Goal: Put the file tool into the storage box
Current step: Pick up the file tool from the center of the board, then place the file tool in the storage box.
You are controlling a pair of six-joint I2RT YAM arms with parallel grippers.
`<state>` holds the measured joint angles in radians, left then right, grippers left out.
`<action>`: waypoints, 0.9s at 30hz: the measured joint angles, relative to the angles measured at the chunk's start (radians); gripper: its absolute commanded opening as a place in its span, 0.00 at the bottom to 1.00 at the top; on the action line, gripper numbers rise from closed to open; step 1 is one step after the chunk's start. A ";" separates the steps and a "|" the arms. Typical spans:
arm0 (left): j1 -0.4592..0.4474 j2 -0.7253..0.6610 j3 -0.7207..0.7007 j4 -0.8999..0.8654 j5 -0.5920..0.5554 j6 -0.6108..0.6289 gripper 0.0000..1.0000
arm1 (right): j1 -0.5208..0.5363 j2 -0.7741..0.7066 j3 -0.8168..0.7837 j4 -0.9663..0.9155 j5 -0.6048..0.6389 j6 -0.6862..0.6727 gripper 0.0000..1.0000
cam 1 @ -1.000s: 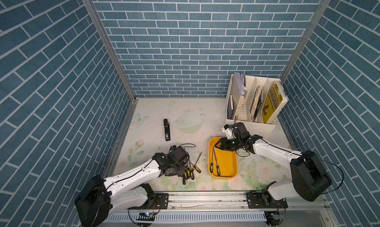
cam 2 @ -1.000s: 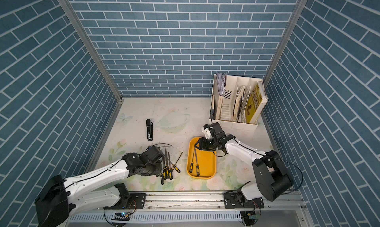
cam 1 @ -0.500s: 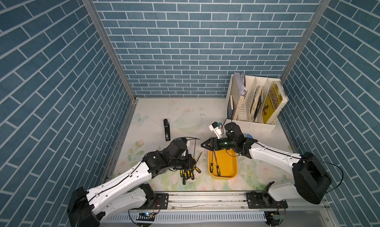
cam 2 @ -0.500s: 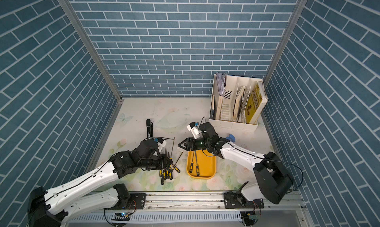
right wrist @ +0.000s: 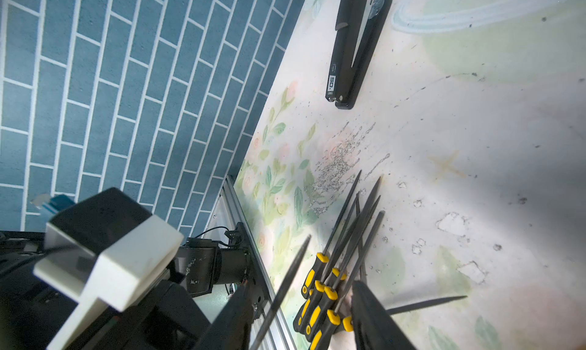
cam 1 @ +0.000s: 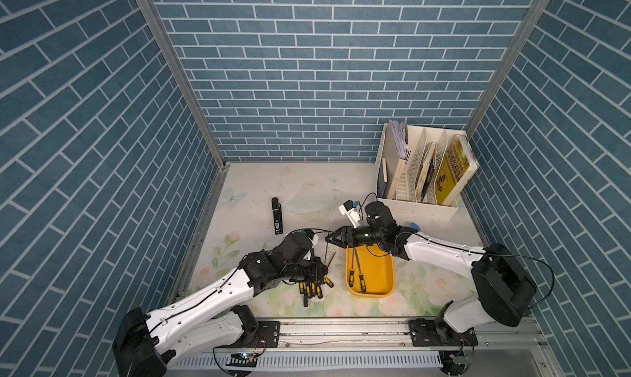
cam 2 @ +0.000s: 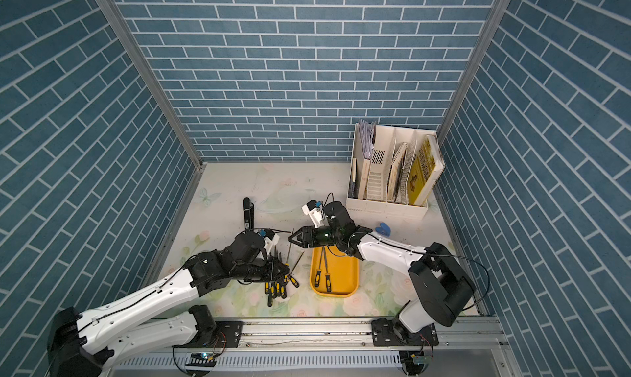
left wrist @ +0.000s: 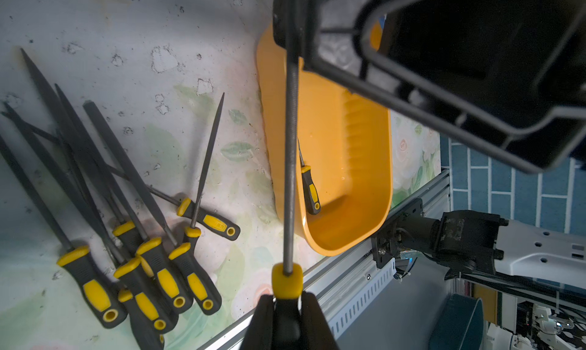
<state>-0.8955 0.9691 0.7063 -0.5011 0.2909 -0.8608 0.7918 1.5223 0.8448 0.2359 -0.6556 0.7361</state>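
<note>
Left wrist, not right: storage box [left wrist: 364, 148]

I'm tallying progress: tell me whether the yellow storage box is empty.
No: in a top view two files with black-and-yellow handles lie inside the storage box.

Right arm [cam 1: 437, 255] overhangs the storage box's [cam 1: 379, 276] far end; loose files [cam 1: 312, 288] lie heaped just beside it

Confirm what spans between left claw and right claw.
One file: handle clamped in the left claw, shaft tip inside the open right claw. Both wrist views show it.
</note>
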 measured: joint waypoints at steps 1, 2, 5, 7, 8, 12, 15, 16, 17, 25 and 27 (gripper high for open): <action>0.000 0.002 0.000 0.001 0.001 0.000 0.00 | 0.001 0.008 0.002 0.005 -0.001 0.003 0.42; 0.000 0.003 0.000 0.003 0.002 0.000 0.00 | 0.002 0.019 0.009 0.008 -0.002 0.009 0.33; 0.000 0.011 0.000 0.006 0.004 -0.003 0.12 | 0.007 0.051 0.031 0.018 -0.007 0.030 0.12; 0.000 0.018 0.000 0.002 0.002 -0.004 0.38 | 0.011 0.061 0.042 0.028 -0.023 0.074 0.02; 0.000 0.025 -0.001 -0.001 0.003 -0.008 0.53 | 0.012 0.061 0.055 0.024 -0.014 0.047 0.00; -0.002 0.027 0.011 -0.008 -0.010 -0.010 0.99 | 0.015 0.058 0.063 -0.027 -0.001 0.023 0.00; -0.001 0.030 0.050 -0.034 -0.042 -0.005 1.00 | 0.004 0.044 0.069 -0.142 0.037 -0.018 0.00; -0.001 0.032 0.066 -0.044 -0.053 -0.005 1.00 | -0.003 0.037 0.076 -0.183 0.051 -0.034 0.00; -0.001 0.034 0.086 -0.058 -0.069 -0.005 1.00 | -0.017 0.024 0.085 -0.241 0.075 -0.056 0.00; -0.001 0.020 0.125 -0.109 -0.175 -0.007 1.00 | -0.249 -0.120 0.148 -0.559 0.188 -0.200 0.00; -0.001 0.018 0.105 -0.108 -0.185 -0.013 1.00 | -0.272 -0.110 0.177 -0.606 0.206 -0.231 0.00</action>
<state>-0.8963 0.9874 0.8112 -0.6094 0.1059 -0.8738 0.5198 1.4120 1.0218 -0.3702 -0.4496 0.5053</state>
